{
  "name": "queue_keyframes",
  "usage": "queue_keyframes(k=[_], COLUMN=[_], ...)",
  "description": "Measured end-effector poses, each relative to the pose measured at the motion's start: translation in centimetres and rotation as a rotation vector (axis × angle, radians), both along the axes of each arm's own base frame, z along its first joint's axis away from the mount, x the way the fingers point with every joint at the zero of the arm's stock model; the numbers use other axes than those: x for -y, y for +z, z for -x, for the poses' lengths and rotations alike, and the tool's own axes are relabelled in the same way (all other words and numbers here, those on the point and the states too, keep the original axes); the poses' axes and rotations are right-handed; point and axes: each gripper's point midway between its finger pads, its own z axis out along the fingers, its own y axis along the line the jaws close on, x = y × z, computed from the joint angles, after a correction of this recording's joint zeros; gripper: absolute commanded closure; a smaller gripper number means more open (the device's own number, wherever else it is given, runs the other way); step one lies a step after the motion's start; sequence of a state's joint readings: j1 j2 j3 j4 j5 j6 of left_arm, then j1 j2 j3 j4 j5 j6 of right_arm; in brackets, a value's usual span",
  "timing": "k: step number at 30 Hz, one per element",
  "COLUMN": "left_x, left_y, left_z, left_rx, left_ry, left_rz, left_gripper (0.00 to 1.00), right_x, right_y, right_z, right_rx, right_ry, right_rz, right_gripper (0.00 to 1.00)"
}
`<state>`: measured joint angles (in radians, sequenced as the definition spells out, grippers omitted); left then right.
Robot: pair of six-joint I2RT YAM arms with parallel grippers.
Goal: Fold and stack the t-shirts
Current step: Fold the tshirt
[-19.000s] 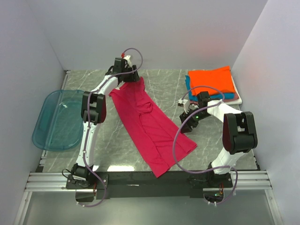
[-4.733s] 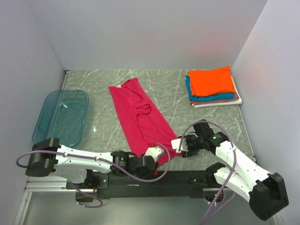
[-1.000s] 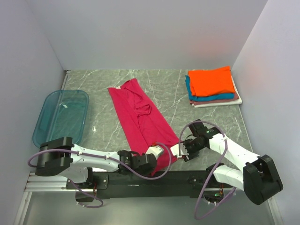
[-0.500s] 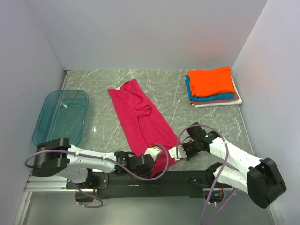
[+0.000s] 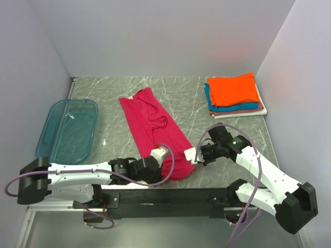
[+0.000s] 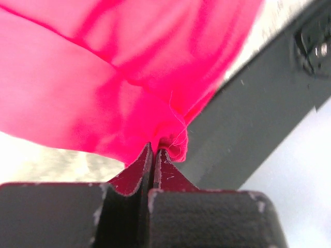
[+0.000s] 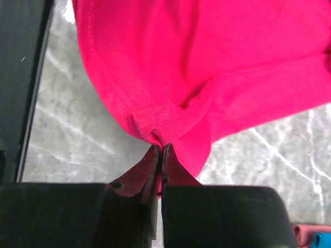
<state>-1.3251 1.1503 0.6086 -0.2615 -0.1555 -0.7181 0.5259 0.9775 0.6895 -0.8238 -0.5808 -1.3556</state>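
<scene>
No readable text, no labels, no brand marks, no numbers — nothing legible in any view

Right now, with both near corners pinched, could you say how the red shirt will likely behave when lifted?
The red shirt looks floppy: it bunches at the left pincer and right pincer, so it will probably sag between them. It seems thin, likely light.

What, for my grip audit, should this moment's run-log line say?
left tool: shut on red shirt, near edge | right tool: shut on same edge | folded stack: back right corner
</scene>
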Motion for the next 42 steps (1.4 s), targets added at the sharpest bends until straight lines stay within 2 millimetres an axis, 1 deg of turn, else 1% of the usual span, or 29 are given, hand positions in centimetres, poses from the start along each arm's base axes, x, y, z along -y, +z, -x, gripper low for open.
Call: queue_keyframes(k=[5, 8, 10, 11, 12, 14, 15, 17, 18, 20, 23, 25, 27, 29, 31, 34, 36, 39, 42], left_x=[-2.0, -3.1, -4.0, -4.3, -5.1, -6.4, -7.2, -8.8, -9.8, -11.3, -13.6, -14.5, -15.0, -15.0, -14.5, -13.8, -13.4, -12.9, -13.0], left_y=[1.3, 1.9, 2.5, 2.8, 3.0, 3.2, 3.2, 3.3, 3.4, 3.5, 2.9, 2.3, 1.7, 1.4, 1.4, 1.6, 1.6, 1.6, 1.1], left_z=[-3.7, -6.3, -8.4, -9.1, -10.5, -12.3, -13.2, -15.1, -16.3, -18.0, -20.6, -21.8, -22.9, -23.9, -24.9, -25.8, -26.1, -26.6, -27.0], left_rx=[0.043, 0.071, 0.091, 0.1, 0.107, 0.117, 0.121, 0.13, 0.136, 0.14, 0.134, 0.122, 0.106, 0.095, 0.095, 0.101, 0.103, 0.102, 0.098], left_ry=[0.099, 0.171, 0.231, 0.248, 0.294, 0.356, 0.388, 0.454, 0.497, 0.552, 0.627, 0.647, 0.656, 0.648, 0.627, 0.593, 0.569, 0.549, 0.539], left_rz=[0.004, -0.008, -0.01, -0.008, -0.009, -0.016, -0.02, -0.022, -0.019, -0.01, -0.012, -0.013, -0.013, -0.011, 0.0, 0.017, 0.023, 0.029, 0.02], left_gripper=[1.0, 1.0, 1.0, 1.0, 1.0, 1.0, 1.0, 1.0, 1.0, 1.0, 1.0, 1.0, 1.0, 1.0, 1.0, 1.0, 1.0, 1.0, 0.99], right_x=[-1.3, -2.2, -3.1, -3.7, -4.2, -5.4, -5.8, -7.3, -8.1, -9.3, -11.2, -12.2, -12.9, -13.2, -13.1, -12.8, -12.7, -12.5, -12.4], right_y=[1.9, 2.8, 3.2, 3.5, 3.7, 4.2, 4.4, 4.9, 5.0, 5.1, 4.5, 3.6, 2.7, 1.5, 0.4, -0.7, -0.9, -0.7, -0.5], right_z=[-2.2, -4.1, -5.8, -6.8, -7.9, -10.2, -11.2, -13.8, -15.1, -17.5, -21.2, -23.2, -24.6, -25.6, -25.9, -26.0, -26.1, -26.4, -26.7], right_rx=[-0.016, -0.029, -0.041, -0.043, -0.049, -0.05, -0.053, -0.053, -0.053, -0.053, -0.058, -0.065, -0.071, -0.082, -0.098, -0.114, -0.118, -0.116, -0.113], right_ry=[-0.041, -0.07, -0.095, -0.108, -0.123, -0.15, -0.161, -0.185, -0.195, -0.217, -0.249, -0.267, -0.285, -0.302, -0.319, -0.337, -0.345, -0.356, -0.368], right_rz=[-0.008, -0.005, -0.004, -0.008, -0.006, -0.011, -0.01, -0.018, -0.023, -0.028, -0.029, -0.025, -0.017, -0.002, 0.017, 0.037, 0.041, 0.037, 0.033], right_gripper=[1.0, 1.0, 1.0, 1.0, 1.0, 1.0, 1.0, 1.0, 1.0, 1.0, 1.0, 1.0, 1.0, 1.0, 1.0, 1.0, 1.0, 1.0, 1.0])
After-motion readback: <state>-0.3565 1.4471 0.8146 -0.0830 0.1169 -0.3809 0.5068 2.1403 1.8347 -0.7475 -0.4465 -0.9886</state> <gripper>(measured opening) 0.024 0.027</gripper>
